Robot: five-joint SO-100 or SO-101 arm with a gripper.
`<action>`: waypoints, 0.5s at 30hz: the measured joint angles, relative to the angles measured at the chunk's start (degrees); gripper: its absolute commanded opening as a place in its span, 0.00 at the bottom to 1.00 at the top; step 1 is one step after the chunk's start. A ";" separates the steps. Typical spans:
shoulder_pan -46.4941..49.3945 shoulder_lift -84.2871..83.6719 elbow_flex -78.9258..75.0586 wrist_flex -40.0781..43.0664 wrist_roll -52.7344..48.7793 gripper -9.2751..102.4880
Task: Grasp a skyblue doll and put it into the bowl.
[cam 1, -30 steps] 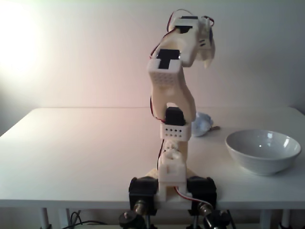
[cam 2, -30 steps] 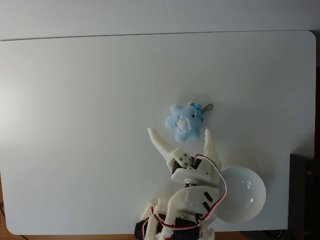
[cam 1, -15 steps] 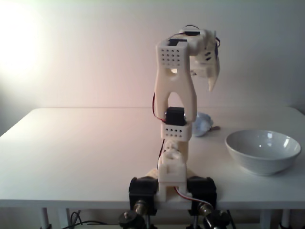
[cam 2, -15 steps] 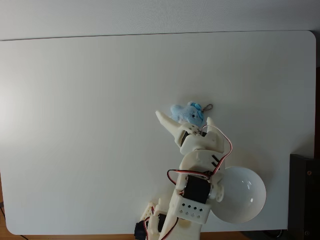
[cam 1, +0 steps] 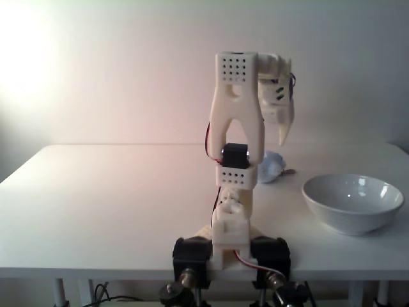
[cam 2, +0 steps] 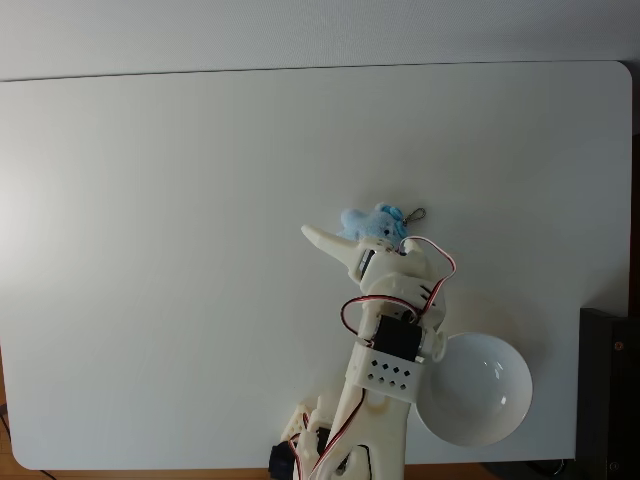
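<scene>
The bowl (cam 2: 475, 390) rests near the table's (cam 2: 150, 250) front edge, toward its right corner in the top-down fixed view; the gripper (cam 2: 355, 240) hangs spread and empty above the skyblue doll (cam 2: 372, 224). The doll lies mid-table, apart from the bowl.

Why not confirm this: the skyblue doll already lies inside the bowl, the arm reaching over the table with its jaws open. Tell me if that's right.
Not right. The skyblue doll lies on the table, apart from the bowl, which holds nothing, as the fixed view from above shows. The rest stands: the arm reaches over the table, and the gripper above the doll has its jaws open.
</scene>
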 measured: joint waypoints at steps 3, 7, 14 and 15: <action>0.00 -2.46 0.00 0.00 0.00 0.88; 0.18 -5.19 0.00 0.00 0.00 0.88; 1.32 -9.49 -0.26 -0.09 0.00 0.87; 1.23 -10.28 -0.44 -0.09 0.00 0.87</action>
